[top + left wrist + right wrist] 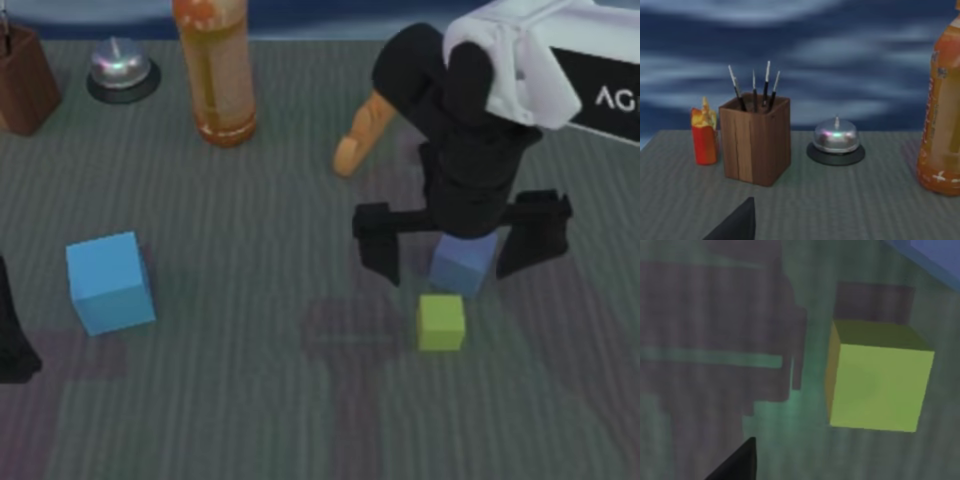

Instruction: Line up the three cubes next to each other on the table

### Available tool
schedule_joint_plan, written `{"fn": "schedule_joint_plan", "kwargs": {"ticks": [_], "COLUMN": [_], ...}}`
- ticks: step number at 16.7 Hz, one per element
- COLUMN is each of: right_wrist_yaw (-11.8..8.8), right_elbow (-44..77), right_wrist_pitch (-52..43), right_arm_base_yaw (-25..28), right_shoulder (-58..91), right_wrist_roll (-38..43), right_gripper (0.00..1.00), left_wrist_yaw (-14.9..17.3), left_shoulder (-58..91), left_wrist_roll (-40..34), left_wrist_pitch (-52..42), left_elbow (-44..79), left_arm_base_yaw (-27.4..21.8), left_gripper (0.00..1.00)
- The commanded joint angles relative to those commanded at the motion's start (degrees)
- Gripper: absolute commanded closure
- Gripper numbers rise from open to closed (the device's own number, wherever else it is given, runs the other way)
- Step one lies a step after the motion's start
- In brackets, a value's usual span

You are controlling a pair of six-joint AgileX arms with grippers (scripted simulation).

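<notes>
The slate-blue cube (463, 262) rests on the table (250, 400) right of centre, and a corner of it shows in the right wrist view (935, 257). My right gripper (452, 258) hangs over it, open wide, one finger on each side and neither touching it. The lime-green cube (441, 321) (875, 382) lies just in front of the slate-blue one. The large sky-blue cube (108, 282) stands alone at the left. My left gripper (12, 345) is parked at the table's left edge, open; one fingertip (740, 222) shows in its wrist view.
Along the back stand a wooden pen holder (22, 78) (756, 140), a silver bell (121, 66) (836, 139), an orange bottle (215, 70) (942, 125) and a bread roll (362, 135). A red fries carton (704, 137) stands beside the pen holder.
</notes>
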Motion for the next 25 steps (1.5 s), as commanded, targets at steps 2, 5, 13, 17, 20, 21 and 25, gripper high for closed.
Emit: {"fn": "schedule_joint_plan", "kwargs": {"ticks": [2, 5, 13, 17, 20, 21, 25], "right_wrist_yaw": [0.0, -0.2, -0.8, -0.9, -0.9, -0.9, -0.8], "right_elbow": [1.7, 4.6, 11.7, 13.9, 14.4, 14.4, 13.4], "right_wrist_pitch": [-0.5, -1.6, -4.6, -4.8, -4.7, -4.7, -3.7], "right_arm_base_yaw": [-0.5, -1.8, -6.4, -8.1, -8.4, -8.4, -8.2], "right_shoulder": [1.2, 3.6, 9.6, 10.6, 10.6, 10.6, 10.7], "right_wrist_roll": [-5.5, -16.7, -53.9, -64.8, -66.6, -66.6, -66.5], "right_gripper": [0.00, 0.00, 0.00, 0.00, 0.00, 0.00, 0.00], "left_wrist_yaw": [0.0, 0.0, 0.0, 0.0, 0.0, 0.0, 0.0], "left_shoulder": [0.0, 0.0, 0.0, 0.0, 0.0, 0.0, 0.0], "left_wrist_roll": [0.0, 0.0, 0.0, 0.0, 0.0, 0.0, 0.0], "left_wrist_pitch": [0.0, 0.0, 0.0, 0.0, 0.0, 0.0, 0.0], "left_elbow": [0.0, 0.0, 0.0, 0.0, 0.0, 0.0, 0.0], "left_arm_base_yaw": [0.0, 0.0, 0.0, 0.0, 0.0, 0.0, 0.0], "left_gripper": [0.00, 0.00, 0.00, 0.00, 0.00, 0.00, 0.00]}}
